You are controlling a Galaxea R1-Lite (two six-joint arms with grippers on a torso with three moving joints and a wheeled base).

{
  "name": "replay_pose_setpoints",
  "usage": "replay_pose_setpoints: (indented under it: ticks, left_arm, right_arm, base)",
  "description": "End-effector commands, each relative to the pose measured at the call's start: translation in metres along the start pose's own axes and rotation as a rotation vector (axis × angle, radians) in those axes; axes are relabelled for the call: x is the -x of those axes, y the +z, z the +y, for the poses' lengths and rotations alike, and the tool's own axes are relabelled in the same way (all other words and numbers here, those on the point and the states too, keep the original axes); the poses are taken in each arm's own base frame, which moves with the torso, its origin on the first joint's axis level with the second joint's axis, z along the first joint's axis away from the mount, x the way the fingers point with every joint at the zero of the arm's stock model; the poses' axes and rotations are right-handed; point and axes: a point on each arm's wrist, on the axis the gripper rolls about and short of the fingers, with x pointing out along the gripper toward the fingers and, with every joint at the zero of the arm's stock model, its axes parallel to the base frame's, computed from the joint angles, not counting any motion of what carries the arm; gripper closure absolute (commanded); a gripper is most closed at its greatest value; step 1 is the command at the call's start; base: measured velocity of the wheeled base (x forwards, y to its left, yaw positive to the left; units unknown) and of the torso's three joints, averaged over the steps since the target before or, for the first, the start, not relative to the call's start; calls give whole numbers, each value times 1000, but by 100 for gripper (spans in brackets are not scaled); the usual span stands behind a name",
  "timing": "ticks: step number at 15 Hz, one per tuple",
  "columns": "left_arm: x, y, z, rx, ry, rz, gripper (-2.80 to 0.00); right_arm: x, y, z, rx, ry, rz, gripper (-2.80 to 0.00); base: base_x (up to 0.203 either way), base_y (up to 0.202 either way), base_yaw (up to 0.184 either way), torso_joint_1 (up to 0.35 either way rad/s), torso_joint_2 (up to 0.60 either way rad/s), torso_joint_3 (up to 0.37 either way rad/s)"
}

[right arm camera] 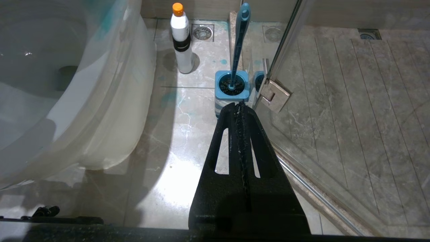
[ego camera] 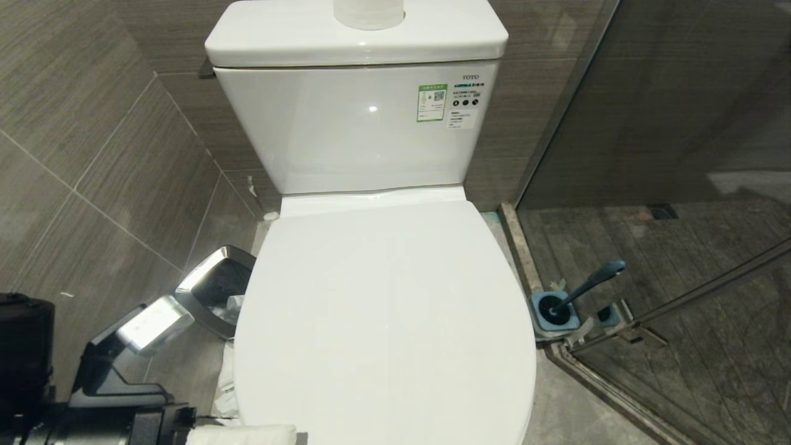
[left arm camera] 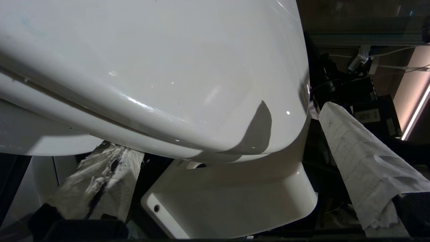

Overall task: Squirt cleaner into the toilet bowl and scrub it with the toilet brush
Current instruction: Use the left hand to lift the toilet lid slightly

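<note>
Low at the head view's near-left corner sits the left gripper (ego camera: 185,426), beside the partly raised toilet lid (ego camera: 383,321), with the bowl open beneath it. Its wrist view shows cloth-wrapped fingers (left arm camera: 362,158) spread wide at the lid's front edge. From the right wrist, the right gripper (right arm camera: 240,109) hangs pressed together above the toilet brush (right arm camera: 239,43) in its holder (right arm camera: 231,95), the cleaner (right arm camera: 181,40) standing near.

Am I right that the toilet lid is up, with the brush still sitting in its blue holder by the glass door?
Not quite: the toilet lid is only partly up, with the bowl open beneath it, as the right wrist view shows. The rest holds: the toilet brush sits in its blue holder beside the glass door.
</note>
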Motion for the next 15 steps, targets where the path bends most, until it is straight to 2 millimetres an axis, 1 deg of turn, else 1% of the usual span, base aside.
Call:
replay_pose_setpoints:
  ticks: [1,3,5,6,9,15]
  left_arm:
    - [3,1,-5,-17,-12,-16,-280]
    - [9,2,-14,-31,-32,-43,-280]
    - [19,1,-27,-8,-73,-74,-280]
    - [20,3,-30,-18,-90,-86,-280]
    - [19,7,-34,-57,-116,-109,-280]
    - [20,11,-38,-78,-129,-117,-280]
  right_arm:
    - [0,0,0,0,0,0,0]
    - [0,0,0,-1,0,0,0]
    - [0,0,0,0,0,0,0]
    - [0,0,0,1,0,0,0]
    - [0,0,0,1,0,0,0]
    - [0,0,0,-1,0,0,0]
  base:
    - [0,0,0,0,0,0]
    - [0,0,0,0,0,0]
    - [0,0,0,0,0,0]
    - [0,0,0,0,0,0]
    - [0,0,0,0,0,0]
    - [0,0,0,0,0,0]
